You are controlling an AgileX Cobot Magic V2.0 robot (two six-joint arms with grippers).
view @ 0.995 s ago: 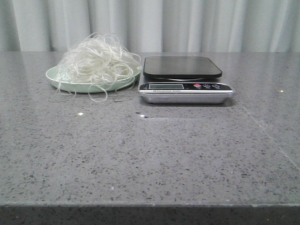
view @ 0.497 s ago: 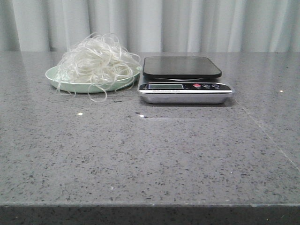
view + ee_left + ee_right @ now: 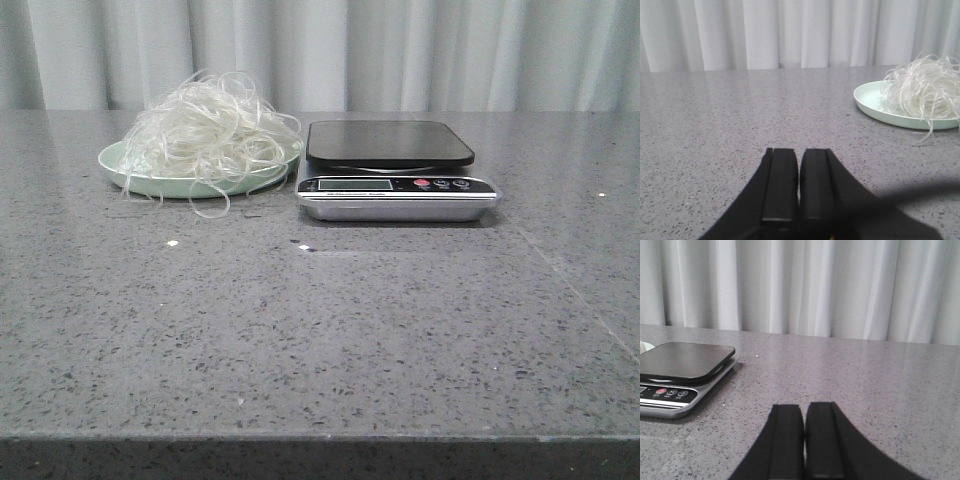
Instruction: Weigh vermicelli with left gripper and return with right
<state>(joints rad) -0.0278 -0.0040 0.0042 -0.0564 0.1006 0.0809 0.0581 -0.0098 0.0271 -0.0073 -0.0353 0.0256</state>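
Observation:
The vermicelli (image 3: 208, 130) is a loose white tangle heaped on a pale green plate (image 3: 130, 178) at the back left of the table; some strands hang over the plate's front rim. It also shows in the left wrist view (image 3: 925, 91), on the plate (image 3: 870, 100). A kitchen scale (image 3: 392, 170) with a black platform stands just right of the plate, empty; it also shows in the right wrist view (image 3: 682, 371). My left gripper (image 3: 798, 152) is shut and empty, low over the table, short of the plate. My right gripper (image 3: 804, 407) is shut and empty, right of the scale. Neither gripper shows in the front view.
The grey speckled table (image 3: 320, 330) has its front edge near the bottom of the front view. A white curtain (image 3: 400, 50) hangs behind it. A blurred dark cable (image 3: 920, 190) crosses the left wrist view.

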